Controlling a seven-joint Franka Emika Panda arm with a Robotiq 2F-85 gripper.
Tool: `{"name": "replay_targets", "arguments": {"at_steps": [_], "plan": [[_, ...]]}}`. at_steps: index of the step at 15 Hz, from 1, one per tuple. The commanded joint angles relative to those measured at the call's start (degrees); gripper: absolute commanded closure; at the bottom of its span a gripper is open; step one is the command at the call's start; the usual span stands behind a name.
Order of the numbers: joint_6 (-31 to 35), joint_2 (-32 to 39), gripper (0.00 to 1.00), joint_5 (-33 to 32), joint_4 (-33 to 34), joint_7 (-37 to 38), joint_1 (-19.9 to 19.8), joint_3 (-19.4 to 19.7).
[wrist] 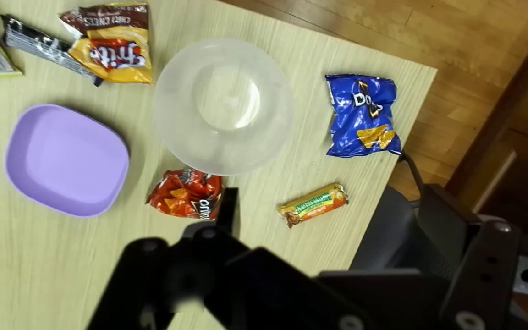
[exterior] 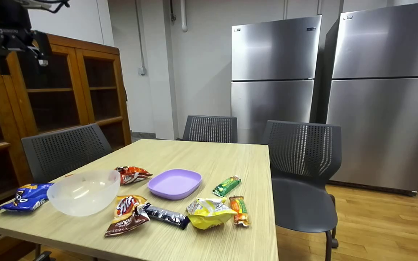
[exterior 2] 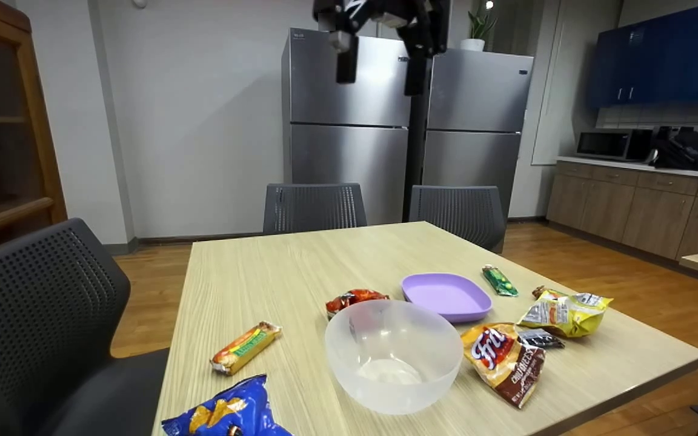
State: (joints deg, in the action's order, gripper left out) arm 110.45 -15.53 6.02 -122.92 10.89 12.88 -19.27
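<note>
My gripper (exterior 2: pixel 380 74) hangs high above the table, its fingers wide apart and nothing between them. In the wrist view a yellow-orange granola bar (wrist: pixel 314 204) lies on the table between the spread fingers, well below them. A translucent bowl (wrist: pixel 172 110) stands beside a blue chip bag (wrist: pixel 365 117) and a red chip bag (wrist: pixel 184 192). To its other side is a shallow purple dish (exterior: pixel 174 183). A Fritos bag (exterior: pixel 127 215), a dark-wrapped bar (exterior: pixel 165 215), a yellow bag (exterior: pixel 209 214), a green wrapper (exterior: pixel 227 186) and an orange-green wrapper (exterior: pixel 240 210) lie around. Bowl and dish hold nothing visible.
Dark chairs (exterior: pixel 301 152) (exterior 2: pixel 40 297) stand close around the wooden table (exterior: pixel 209 156). A glass-door wooden cabinet (exterior: pixel 82 83) rises behind the gripper in an exterior view. Two steel refrigerators (exterior 2: pixel 349 163) are at the back. The blue bag lies near a table edge.
</note>
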Motion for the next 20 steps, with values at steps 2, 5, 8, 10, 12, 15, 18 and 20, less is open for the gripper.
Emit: {"name": "replay_targets", "arguments": {"at_steps": [2,5,8,10,12,15,18,20], "plan": [[2.0,13.6,0.00,-1.1,9.2,-1.5,2.8,-1.2],[1.8,20.0,0.00,-1.9,13.0,-2.2,4.9,-1.1],[1.1,25.3,0.00,-3.6,16.0,-2.1,6.8,-0.9],[0.4,27.8,0.00,-5.0,17.0,-1.9,7.9,-0.6],[2.2,26.3,0.00,-3.9,14.4,-1.4,7.9,-0.2],[2.4,27.5,0.00,-4.1,14.6,-1.4,8.1,-0.1],[2.4,27.3,0.00,-4.1,14.6,-1.4,8.1,0.1],[2.4,27.3,0.00,-4.1,14.6,-1.4,8.1,0.1]]}}
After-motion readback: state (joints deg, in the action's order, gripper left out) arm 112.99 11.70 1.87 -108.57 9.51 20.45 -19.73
